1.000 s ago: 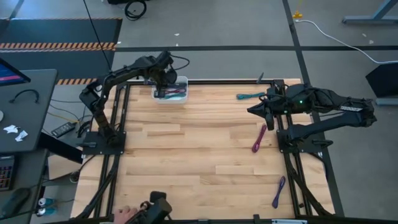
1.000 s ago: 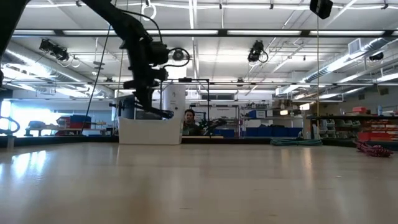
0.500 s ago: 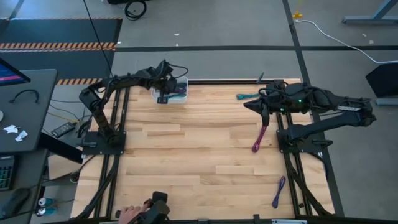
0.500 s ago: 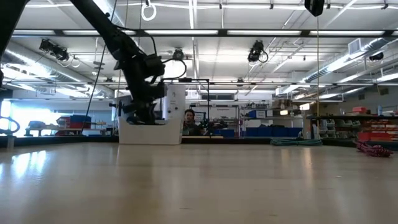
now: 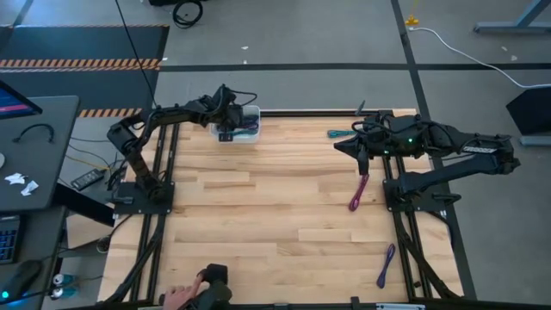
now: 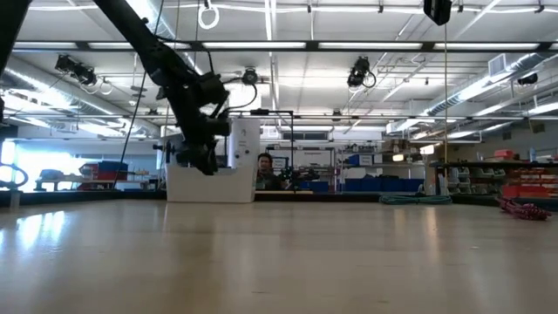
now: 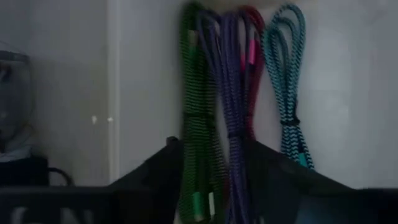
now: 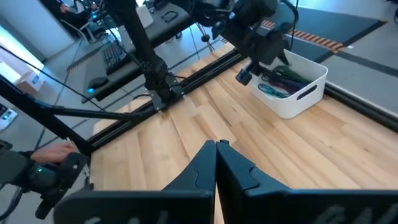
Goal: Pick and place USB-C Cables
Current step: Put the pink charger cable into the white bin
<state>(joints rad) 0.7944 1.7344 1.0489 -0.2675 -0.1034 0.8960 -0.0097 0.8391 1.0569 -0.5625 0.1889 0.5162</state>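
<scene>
1. A white bin (image 5: 241,127) is seen at the far edge of the counter (image 5: 258,215), toward its left corner, and several cables are already lying in it: a green cable (image 7: 198,124), a purple cable (image 7: 230,118), a maroon cable (image 7: 252,68) and a teal cable (image 7: 287,99), side by side.
2. The left gripper (image 5: 225,129) is held low over the bin; its fingers (image 7: 155,180) are seen spread apart on either side of the green and purple cables, with nothing clearly clamped between them.
3. The right gripper (image 5: 363,155) is held above the counter near the far right corner, its fingers (image 8: 202,168) pressed together and empty.
4. Three cables are left on the counter: a teal one (image 5: 346,133) by the far edge near the right corner, a magenta one (image 5: 359,191) just beside the right gripper on its near side, and a purple one (image 5: 386,265) near the right edge, toward the near corner.
5. The step in hand is judged to be a release into the bin; the left fingers are best lifted straight up so that no cable is dragged out.
6. For the next pick, the right fingers would need to be opened, turned across the magenta cable, and lowered at its middle.
</scene>
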